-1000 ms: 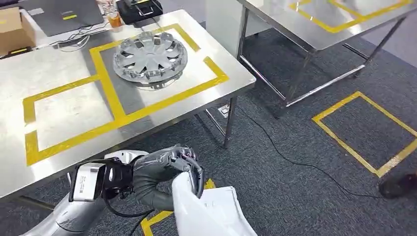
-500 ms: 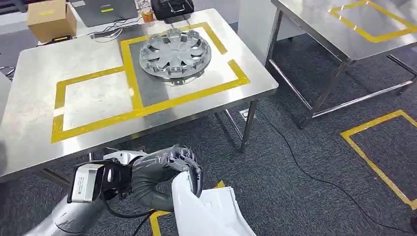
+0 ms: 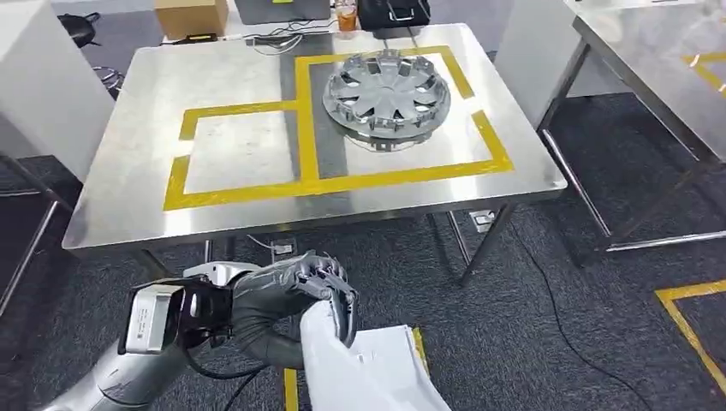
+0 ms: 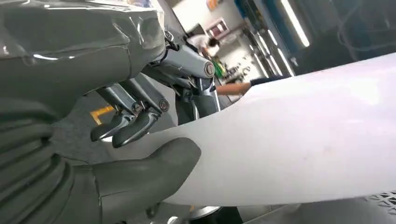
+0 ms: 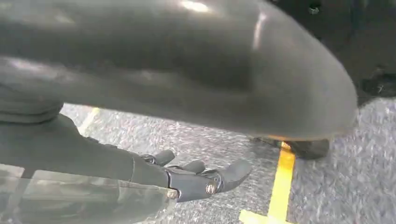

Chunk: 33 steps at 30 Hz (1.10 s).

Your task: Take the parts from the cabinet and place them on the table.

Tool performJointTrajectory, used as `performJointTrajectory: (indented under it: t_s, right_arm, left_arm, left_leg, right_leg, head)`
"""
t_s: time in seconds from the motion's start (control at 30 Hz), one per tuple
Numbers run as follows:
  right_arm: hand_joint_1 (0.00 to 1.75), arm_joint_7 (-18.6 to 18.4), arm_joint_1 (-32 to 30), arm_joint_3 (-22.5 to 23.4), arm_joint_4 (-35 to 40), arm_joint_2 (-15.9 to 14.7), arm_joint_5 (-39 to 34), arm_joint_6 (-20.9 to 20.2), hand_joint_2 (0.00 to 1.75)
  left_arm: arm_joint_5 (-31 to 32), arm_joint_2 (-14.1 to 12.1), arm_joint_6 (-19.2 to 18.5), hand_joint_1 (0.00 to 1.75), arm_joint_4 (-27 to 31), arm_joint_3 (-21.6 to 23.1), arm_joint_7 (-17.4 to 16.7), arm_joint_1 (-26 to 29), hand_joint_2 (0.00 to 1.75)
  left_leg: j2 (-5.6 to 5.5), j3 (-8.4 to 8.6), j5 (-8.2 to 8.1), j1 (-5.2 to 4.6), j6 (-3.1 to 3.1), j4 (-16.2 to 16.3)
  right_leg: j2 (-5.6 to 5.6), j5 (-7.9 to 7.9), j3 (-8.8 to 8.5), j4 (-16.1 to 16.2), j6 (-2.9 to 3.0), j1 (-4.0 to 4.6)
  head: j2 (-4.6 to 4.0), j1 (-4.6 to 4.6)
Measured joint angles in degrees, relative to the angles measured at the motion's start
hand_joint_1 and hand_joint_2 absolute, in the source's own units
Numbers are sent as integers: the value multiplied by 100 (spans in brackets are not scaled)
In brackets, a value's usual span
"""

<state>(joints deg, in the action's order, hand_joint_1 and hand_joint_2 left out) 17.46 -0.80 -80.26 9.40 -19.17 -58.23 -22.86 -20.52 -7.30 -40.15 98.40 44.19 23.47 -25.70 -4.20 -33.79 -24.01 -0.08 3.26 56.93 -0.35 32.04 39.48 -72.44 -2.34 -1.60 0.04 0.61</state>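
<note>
My left hand grips the top edge of a white plastic part, low in the head view, above the carpet in front of the steel table. In the left wrist view the thumb presses one face of the white part and the dark fingers curl over its edge. A silver wheel cover lies on the table inside the right yellow-taped square. The left taped square is bare. My right hand hangs over the carpet, fingers spread and holding nothing.
A cardboard box and dark equipment stand along the table's far edge. A second steel table stands to the right and a white cabinet to the left. Yellow tape and a cable lie on the carpet.
The camera has turned, so the table and wheel cover have slid right and now face me squarely. My left hand keeps the same hold on the white part.
</note>
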Motion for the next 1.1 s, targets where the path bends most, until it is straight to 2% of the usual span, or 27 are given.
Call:
performJointTrajectory:
  t_s: [0.03,0.07,0.1,0.13,0.17,0.23,0.27,0.3,0.33,0.37,0.43,0.47,0.5,0.53,0.57,0.6,0.63,0.67,0.77,0.8,0.83,0.87,0.93,0.97,1.0,1.03,1.1]
  right_arm:
    - [0,9,8,0,0,0,4,0,0]
    - [0,20,19,0,0,-9,13,0,0]
    - [0,24,20,0,0,-7,13,0,0]
    - [0,26,19,0,0,9,20,0,0]
    - [0,48,21,2,-4,-31,13,-2,0]
    - [0,46,25,2,-7,-17,20,-2,0]
    - [0,46,27,0,-4,-5,22,-4,0]
    - [0,46,24,0,-11,-21,22,-2,0]
    - [0,48,21,0,-13,-28,20,0,0]
    - [0,48,8,0,-13,-33,17,2,0]
    - [0,48,-20,0,-22,-42,13,18,0]
    - [0,48,-28,0,-26,-42,4,53,0]
    - [0,44,-24,4,-28,-37,-31,81,0]
    - [0,35,-6,13,-31,-26,-88,138,0]
    - [0,28,15,26,-39,-11,-127,175,0]
    - [0,37,31,41,-44,-15,-146,194,0]
    - [0,50,30,46,-39,20,-146,217,0]
    - [0,57,31,48,-55,15,-153,236,0]
    - [0,59,37,55,-79,24,-146,243,0]
    - [0,61,37,59,-83,20,-151,245,0]
    - [0,66,35,59,-85,20,-151,256,0]
    - [0,74,28,59,-90,11,-153,271,0]
    - [0,76,-2,59,-107,0,-153,302,0]
    - [0,79,-11,63,-118,0,-155,310,0]
    - [0,81,-18,63,-120,2,-151,317,0]
    - [0,83,-23,63,-120,2,-153,321,0]
    - [0,100,-22,66,-122,0,-157,337,0]
  left_arm:
    - [0,0,4,175,0,0,0,0,175]
    - [0,-2,13,175,0,-4,0,0,175]
    - [-4,-9,22,175,0,-7,0,2,175]
    - [-7,-22,26,175,2,-13,4,10,175]
    - [-9,-17,39,175,7,-15,4,19,175]
    - [-26,-39,50,175,20,-35,20,25,175]
    - [-28,-61,52,175,22,-44,20,33,175]
    - [-30,-63,55,175,30,-52,22,46,175]
    - [-31,-77,55,175,55,-66,28,46,175]
    - [-33,-76,57,175,61,-74,33,44,175]
    - [-31,-76,61,175,61,-74,33,72,175]
    - [-28,-85,72,175,61,-79,33,90,175]
    - [-17,-90,83,175,61,-83,26,107,175]
    - [-17,-94,92,175,66,-94,24,119,175]
    - [-13,-98,98,175,83,-114,20,121,175]
    - [-13,-103,100,175,118,-146,13,118,175]
    - [-13,-109,103,175,147,-170,11,113,175]
    - [-13,-109,109,175,157,-177,-7,109,175]
    - [-13,-133,109,175,190,-184,-35,123,175]
    - [-13,-129,109,175,216,-190,-35,137,175]
    - [-20,-129,109,175,221,-188,-35,124,175]
    - [-22,-111,111,175,221,-184,-40,106,175]
    - [-15,-87,109,175,221,-170,-61,138,175]
    - [-13,-83,109,175,221,-157,-76,148,175]
    - [-13,-83,109,175,221,-153,-92,160,175]
    - [-15,-83,109,175,221,-151,-96,166,175]
    - [-15,-72,109,175,221,-151,-105,166,175]
  left_leg:
    - [-79,1,-11,21,-22,18]
    - [-176,-3,-41,51,-74,73]
    - [-250,-34,-86,67,-139,145]
    - [-319,-92,-117,27,-192,200]
    - [-367,-123,-116,40,-202,231]
    - [-491,-152,-85,70,-251,212]
    - [-496,-168,-106,87,-265,229]
    - [-97,-217,-154,37,-296,328]
    - [217,-325,-280,29,-327,578]
    - [361,-528,-465,44,-343,991]
    - [405,-1005,-795,66,-344,1861]
    - [406,-1142,-810,66,-342,2071]
    - [407,-1124,-703,64,-321,1988]
    - [407,-970,-491,54,-279,1658]
    - [410,-703,-230,31,-204,1141]
    - [444,-405,-13,-24,-82,596]
    - [534,-274,-106,-74,8,369]
    - [571,-261,-103,-91,22,306]
    - [516,-232,-89,-127,46,209]
    - [507,-68,-1,-23,26,36]
    - [489,-12,28,-43,29,-39]
    - [475,-2,42,-40,43,-47]
    - [418,-6,35,-38,40,-46]
    - [387,-11,32,-35,36,-42]
    - [357,-5,25,-24,25,-41]
    - [322,2,12,-3,3,-34]
    - [280,-3,-44,39,-85,57]
  right_leg:
    - [13,-179,-145,353,-78,-31]
    - [106,-454,-419,970,-186,-86]
    - [358,-545,-577,1369,-251,-166]
    - [511,-511,-586,1329,-189,-109]
    - [461,-507,-583,1305,-84,-125]
    - [328,-505,-590,1290,-27,-73]
    - [246,-505,-607,1307,15,-124]
    - [189,-496,-633,1312,34,-100]
    - [126,-476,-656,1312,98,-83]
    - [66,-462,-664,1310,119,-54]
    - [-100,-433,-675,1309,162,-13]
    - [-139,-421,-680,1309,176,4]
    - [-178,-410,-691,1309,188,27]
    - [-223,-401,-705,1311,200,60]
    - [-252,-392,-724,1314,210,91]
    - [-273,-385,-744,1319,220,113]
    - [-289,-380,-750,1328,221,101]
    - [-299,-376,-736,1337,199,129]
    - [-382,-388,-795,1415,134,127]
    - [-325,-361,-763,1383,127,123]
    - [-170,-314,-732,1263,119,112]
    - [-66,-160,-563,925,139,103]
    - [1,127,-89,69,131,79]
    - [6,173,100,-220,88,59]
    - [6,103,141,-211,27,23]
    - [6,-81,33,101,-74,-21]
    - [6,-520,-399,1071,-275,-106]
  head:
    - [0,0]
    - [0,0]
    - [0,11]
    - [0,48]
    - [0,15]
    - [0,15]
    - [0,22]
    - [0,9]
    - [0,-44]
    - [0,-39]
    - [0,-44]
    - [0,-41]
    - [0,-44]
    - [0,-42]
    - [0,-44]
    - [0,-41]
    - [0,-28]
    - [0,-22]
    - [0,-39]
    - [0,-31]
    - [0,-13]
    - [0,-22]
    - [0,-2]
    - [0,0]
    - [0,5]
    - [0,0]
    - [0,2]
